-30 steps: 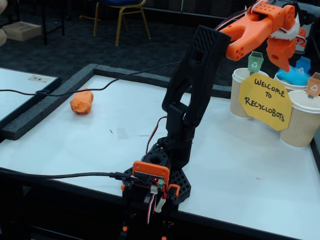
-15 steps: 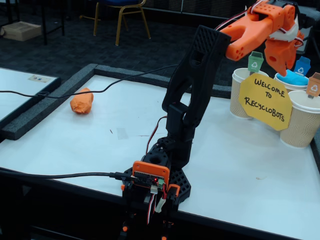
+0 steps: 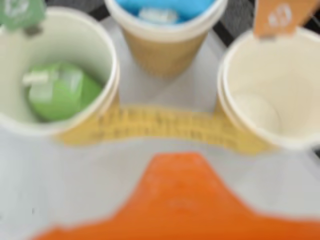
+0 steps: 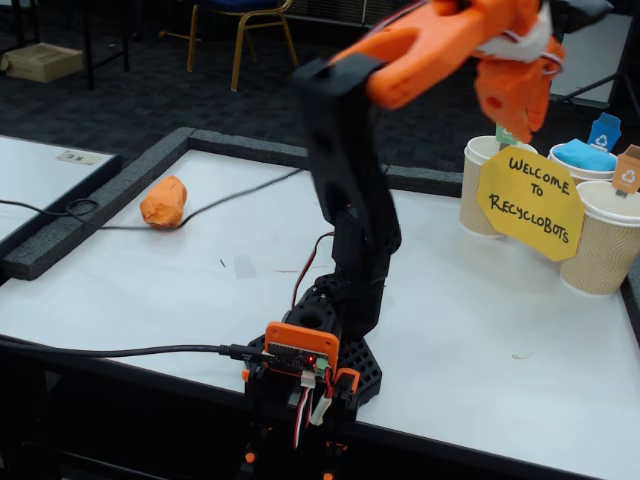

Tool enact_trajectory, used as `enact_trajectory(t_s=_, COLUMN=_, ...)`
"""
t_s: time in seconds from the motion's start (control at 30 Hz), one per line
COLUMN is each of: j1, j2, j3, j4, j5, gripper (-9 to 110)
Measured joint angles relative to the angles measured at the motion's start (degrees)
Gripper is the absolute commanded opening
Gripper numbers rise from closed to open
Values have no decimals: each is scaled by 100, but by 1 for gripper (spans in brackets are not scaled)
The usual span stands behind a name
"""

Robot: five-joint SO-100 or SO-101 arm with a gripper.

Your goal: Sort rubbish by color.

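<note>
Blurred gripper [image 3: 182,200]; jaws unreadable; green wad [image 3: 60,92] cupped.

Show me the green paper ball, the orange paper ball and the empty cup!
green paper ball [image 3: 60,92]: wrist view, its crumpled top, inside the left cup.
orange paper ball [image 4: 163,202]: fixed view, its middle, on the table.
empty cup [image 3: 300,85]: wrist view, inner wall.

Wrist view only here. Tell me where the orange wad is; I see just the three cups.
Observer: The orange wad lies on the table, far left in the fixed view, well away from the cups.
Operator: Report anything near it.
Observer: A black cable runs close beside it.
Operator: Give the end effector's position.
Observer: The end effector hangs above the cups, across the table from the wad.
</note>
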Motion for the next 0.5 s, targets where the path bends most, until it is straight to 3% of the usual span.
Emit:
enact_trajectory(t_s=0.3, j1=44, j2=3964, j3=1714, j4=422, j5=0, gripper=0)
enact_trajectory(t_s=0.5, j1=44, j2=5194, j3=2039, j4=782, j5=0, gripper=0)
